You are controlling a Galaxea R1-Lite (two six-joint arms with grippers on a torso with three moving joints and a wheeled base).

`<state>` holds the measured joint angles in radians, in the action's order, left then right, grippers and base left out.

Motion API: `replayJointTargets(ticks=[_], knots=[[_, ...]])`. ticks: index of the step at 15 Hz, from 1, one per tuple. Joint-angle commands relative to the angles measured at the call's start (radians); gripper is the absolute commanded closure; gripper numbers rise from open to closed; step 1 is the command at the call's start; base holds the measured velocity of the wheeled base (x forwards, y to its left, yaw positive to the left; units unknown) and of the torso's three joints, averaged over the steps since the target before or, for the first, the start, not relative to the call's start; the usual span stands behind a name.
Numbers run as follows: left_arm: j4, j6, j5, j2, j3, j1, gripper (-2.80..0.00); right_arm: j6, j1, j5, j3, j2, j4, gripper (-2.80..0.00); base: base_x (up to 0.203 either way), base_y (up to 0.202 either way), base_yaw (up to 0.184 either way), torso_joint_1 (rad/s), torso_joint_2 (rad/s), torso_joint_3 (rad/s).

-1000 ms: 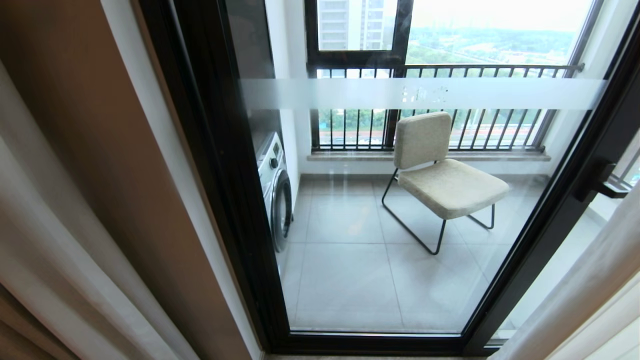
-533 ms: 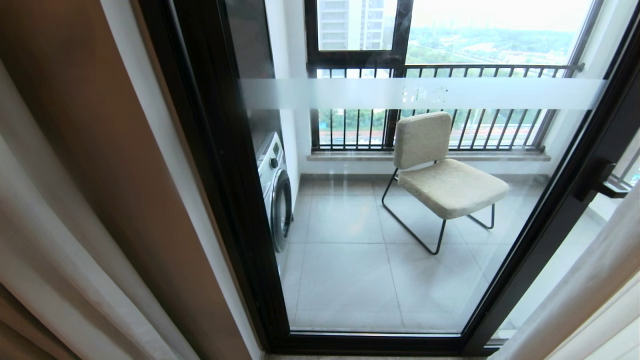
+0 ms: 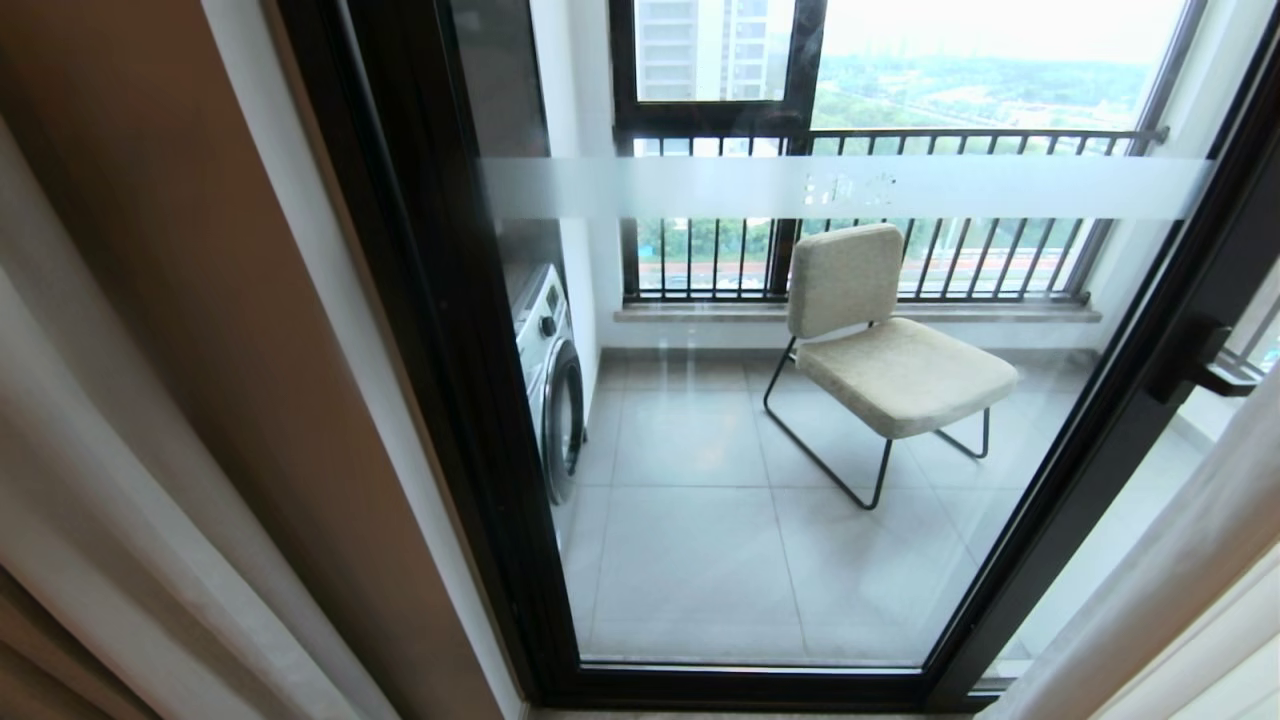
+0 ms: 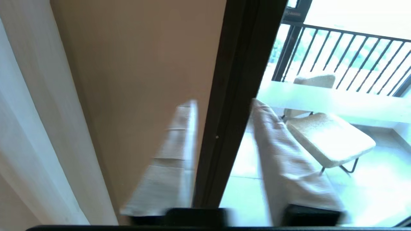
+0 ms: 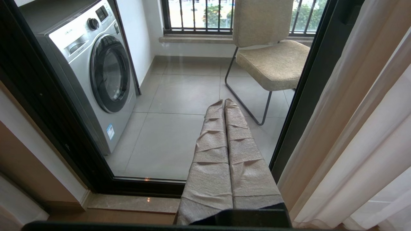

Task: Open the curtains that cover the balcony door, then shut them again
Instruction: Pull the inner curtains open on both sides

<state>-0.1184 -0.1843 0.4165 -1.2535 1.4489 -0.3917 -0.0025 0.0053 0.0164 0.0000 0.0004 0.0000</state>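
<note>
The curtains are drawn to both sides: a white sheer with a beige drape behind it at the left (image 3: 120, 520), and a cream panel at the right (image 3: 1180, 580). Between them the balcony door (image 3: 440, 350) stands uncovered, with its black frame, frosted band and black handle (image 3: 1210, 365). Neither arm shows in the head view. In the left wrist view, my left gripper (image 4: 223, 102) is open and empty, its cloth-wrapped fingers either side of the door's black post, the left curtain (image 4: 29, 128) off to one side. My right gripper (image 5: 224, 101) hangs shut and empty, low before the glass beside the right curtain (image 5: 359, 128).
Behind the glass are a washing machine (image 3: 548, 375) at the left, a beige chair (image 3: 880, 350) on a tiled floor, and a black railing (image 3: 900, 140). A brown wall panel (image 3: 200, 250) lies between the left curtain and the door frame.
</note>
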Motion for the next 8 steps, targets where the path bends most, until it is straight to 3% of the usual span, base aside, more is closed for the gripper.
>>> replayJointTargets(ticks=[1,4,8], knots=[[-0.001,-0.001,0.002,0.055,-0.042,0.022,0.00,-0.001,0.001,0.000,0.000,0.000,0.000,0.00,0.000,0.000,0.000,0.000,0.00,0.000],[-0.001,-0.001,0.002,0.063,-0.059,0.045,0.00,-0.001,0.001,0.000,0.000,0.000,0.000,0.00,0.000,0.000,0.000,0.000,0.00,0.000],[-0.001,0.001,0.002,0.100,-0.170,0.137,0.00,-0.001,0.001,0.000,0.000,0.000,0.000,0.00,0.000,0.000,0.000,0.000,0.00,0.000]])
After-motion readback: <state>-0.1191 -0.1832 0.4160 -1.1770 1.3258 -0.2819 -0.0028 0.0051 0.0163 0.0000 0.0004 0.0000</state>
